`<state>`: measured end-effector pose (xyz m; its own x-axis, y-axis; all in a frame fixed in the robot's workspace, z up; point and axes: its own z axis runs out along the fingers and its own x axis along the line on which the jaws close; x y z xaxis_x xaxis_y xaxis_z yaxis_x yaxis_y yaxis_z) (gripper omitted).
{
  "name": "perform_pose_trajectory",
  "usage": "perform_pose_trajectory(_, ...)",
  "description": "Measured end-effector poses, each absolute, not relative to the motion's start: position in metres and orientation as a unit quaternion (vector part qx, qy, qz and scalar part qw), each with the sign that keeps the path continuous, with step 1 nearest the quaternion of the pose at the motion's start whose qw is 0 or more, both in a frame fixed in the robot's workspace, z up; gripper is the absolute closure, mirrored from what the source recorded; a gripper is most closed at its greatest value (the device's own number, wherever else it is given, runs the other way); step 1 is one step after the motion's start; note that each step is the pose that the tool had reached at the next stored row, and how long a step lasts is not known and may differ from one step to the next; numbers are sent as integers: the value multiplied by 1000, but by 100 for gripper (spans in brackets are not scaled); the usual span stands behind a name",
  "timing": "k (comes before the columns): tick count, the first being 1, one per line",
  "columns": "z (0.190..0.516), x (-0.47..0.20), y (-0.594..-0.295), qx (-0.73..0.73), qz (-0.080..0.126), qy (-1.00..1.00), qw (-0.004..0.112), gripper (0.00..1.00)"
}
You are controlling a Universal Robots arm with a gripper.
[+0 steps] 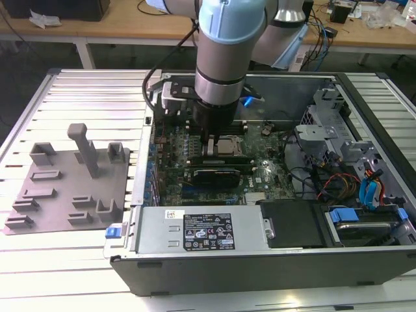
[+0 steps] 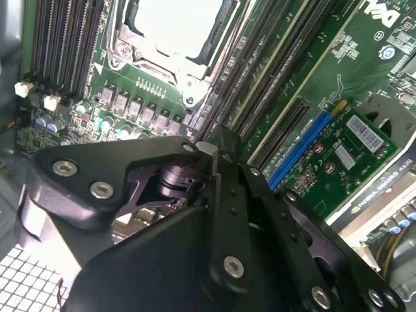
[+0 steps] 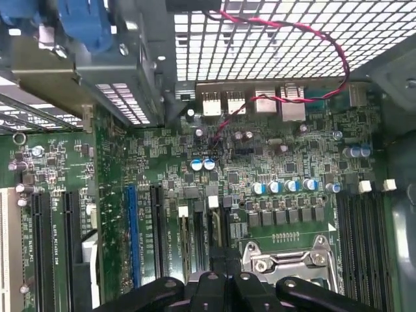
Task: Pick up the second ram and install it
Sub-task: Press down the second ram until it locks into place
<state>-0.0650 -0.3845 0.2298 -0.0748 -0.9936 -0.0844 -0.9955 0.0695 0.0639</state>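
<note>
1. Slatted metal desk under you, open computer case on it, arm reaching deep inside.
2. Your second ram looks to be that thin edge-on strip over a memory slot just beside the CPU socket.
3. Your end effector is clenched on it, as far as both wrist views let you judge.
4. Risk: if the stick is tilted or off the slot line, pressing could bend it or stress the motherboard.
5. Watch the pale end clip; if it is not open, the stick may jam.
6. Tight quarters too, so a sideways nudge could clip the neighbouring slot.
</note>
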Motion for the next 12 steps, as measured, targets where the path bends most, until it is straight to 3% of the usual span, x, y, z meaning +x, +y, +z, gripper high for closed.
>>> perform_pose_trajectory(3, 227, -65, -385, -680, 53, 731, 9, 92)
perform_pose_trajectory(8, 248, -55, -384, -680, 60, 731, 13, 92)
perform_pose_trajectory(12, 248, -24, -384, -679, 72, 731, 2, 92)
